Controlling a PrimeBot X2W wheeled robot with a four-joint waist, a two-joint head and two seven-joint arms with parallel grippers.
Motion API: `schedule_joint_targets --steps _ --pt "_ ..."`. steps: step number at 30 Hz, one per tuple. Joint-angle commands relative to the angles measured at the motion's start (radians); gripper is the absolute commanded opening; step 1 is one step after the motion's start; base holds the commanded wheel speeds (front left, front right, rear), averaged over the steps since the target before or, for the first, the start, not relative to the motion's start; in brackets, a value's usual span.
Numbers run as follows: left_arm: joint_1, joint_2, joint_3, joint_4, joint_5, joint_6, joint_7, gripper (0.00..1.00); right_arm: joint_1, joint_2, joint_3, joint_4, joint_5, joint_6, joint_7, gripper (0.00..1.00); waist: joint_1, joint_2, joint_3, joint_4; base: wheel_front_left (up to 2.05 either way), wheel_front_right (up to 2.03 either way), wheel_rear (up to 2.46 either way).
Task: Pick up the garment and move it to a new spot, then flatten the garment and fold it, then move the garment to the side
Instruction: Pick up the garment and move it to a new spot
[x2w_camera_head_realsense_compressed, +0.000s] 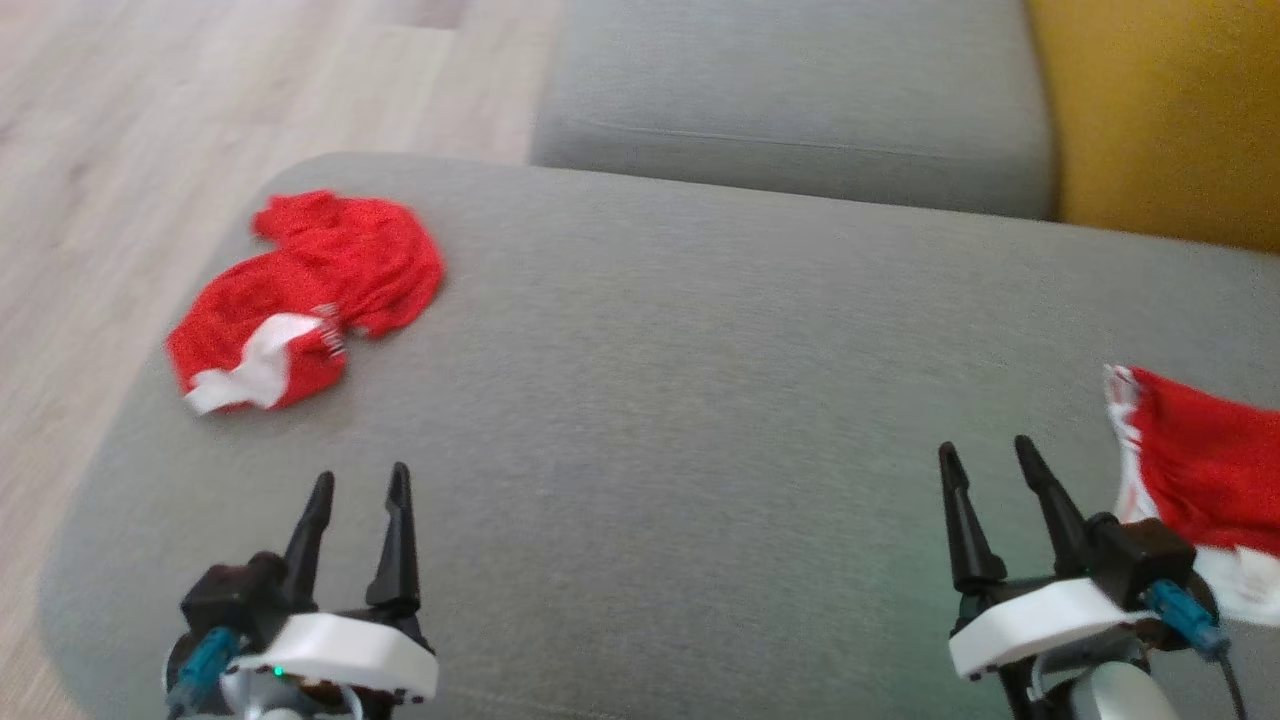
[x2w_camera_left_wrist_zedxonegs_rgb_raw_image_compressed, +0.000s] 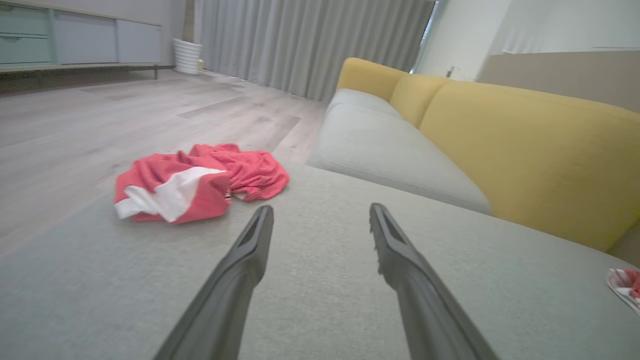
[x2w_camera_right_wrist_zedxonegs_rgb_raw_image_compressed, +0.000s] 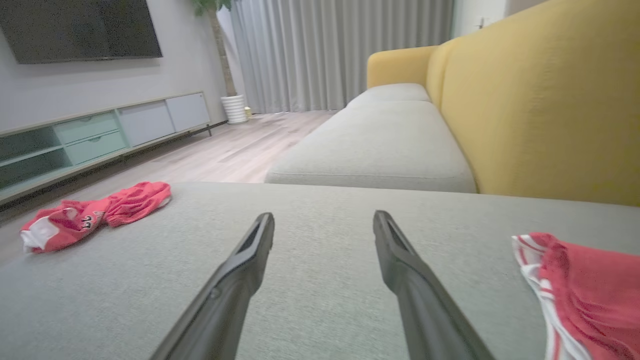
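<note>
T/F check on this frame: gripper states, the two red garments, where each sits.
1. The left gripper and right gripper are both open and empty. True.
2. The crumpled red garment lies on the floor. False: it lies on the grey cushion, near its left edge.
3. A second red garment lies to the right of the right gripper. True.
4. The left gripper touches the crumpled red garment. False: they are apart.

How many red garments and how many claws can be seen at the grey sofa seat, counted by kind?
Red garments: 2, the crumpled garment and the right-edge garment.
Claws: 2, the left claw and the right claw, both open.
Total: 4.
</note>
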Motion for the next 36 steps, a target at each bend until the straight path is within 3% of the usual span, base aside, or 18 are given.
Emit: schedule_joint_targets --steps 1,11,21,36 --pt "-0.05 0.006 0.043 -0.035 0.01 -0.002 -0.012 1.0 -0.026 -0.005 0.029 -0.03 0.012 0.003 -0.015 1.0 0.0 0.0 -0.006 0.064 0.0 0.0 0.0" --pt "-0.035 0.006 0.098 -0.044 0.041 -0.017 -0.012 1.0 -0.031 -0.005 0.101 -0.004 0.053 0.003 -0.04 1.0 0.0 0.0 -0.021 0.227 0.0 0.0 0.0" --pt "-0.007 0.006 0.142 -0.106 0.03 0.008 -0.012 1.0 -0.127 -0.005 0.222 0.057 0.071 0.003 -0.044 1.0 0.0 0.0 0.017 0.261 0.0 0.0 0.0" --pt "0.005 0.006 0.172 -0.135 0.027 0.021 -0.012 1.0 -0.17 -0.005 0.246 0.129 0.09 0.003 -0.072 1.0 0.0 0.0 0.021 0.263 0.0 0.0 0.0"
